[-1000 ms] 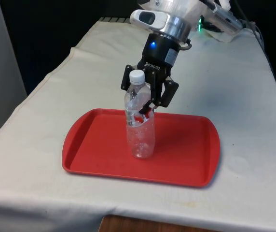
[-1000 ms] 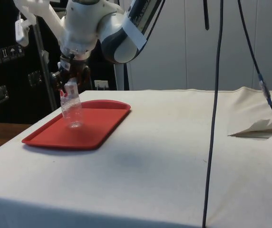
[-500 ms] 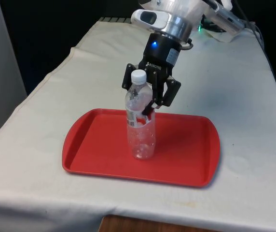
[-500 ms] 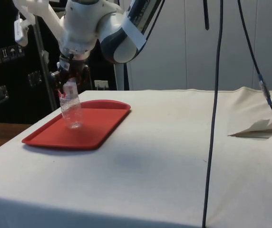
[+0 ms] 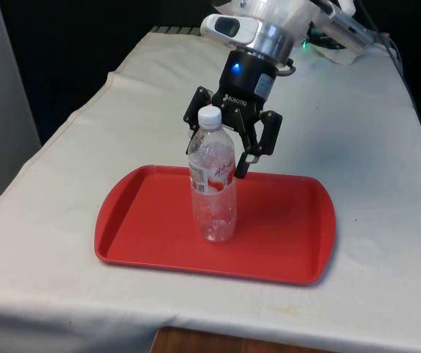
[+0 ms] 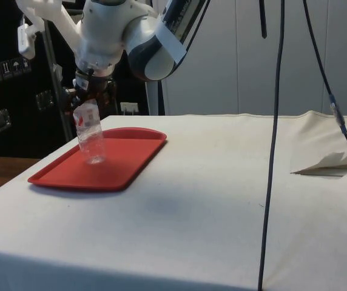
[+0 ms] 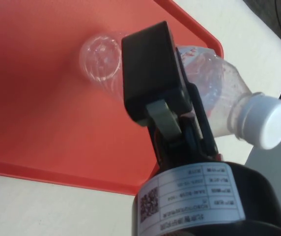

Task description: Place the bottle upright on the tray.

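The clear bottle [image 5: 213,184] with a white cap [image 5: 210,115] stands upright on the red tray [image 5: 151,235], its base on the tray floor. The pincer [image 5: 227,151] hangs just behind the bottle's upper half, released, its fingers [image 5: 254,143] spread wide on either side of the neck and clear of the plastic. The tray lies below the pincer on the white cloth [image 5: 372,147].
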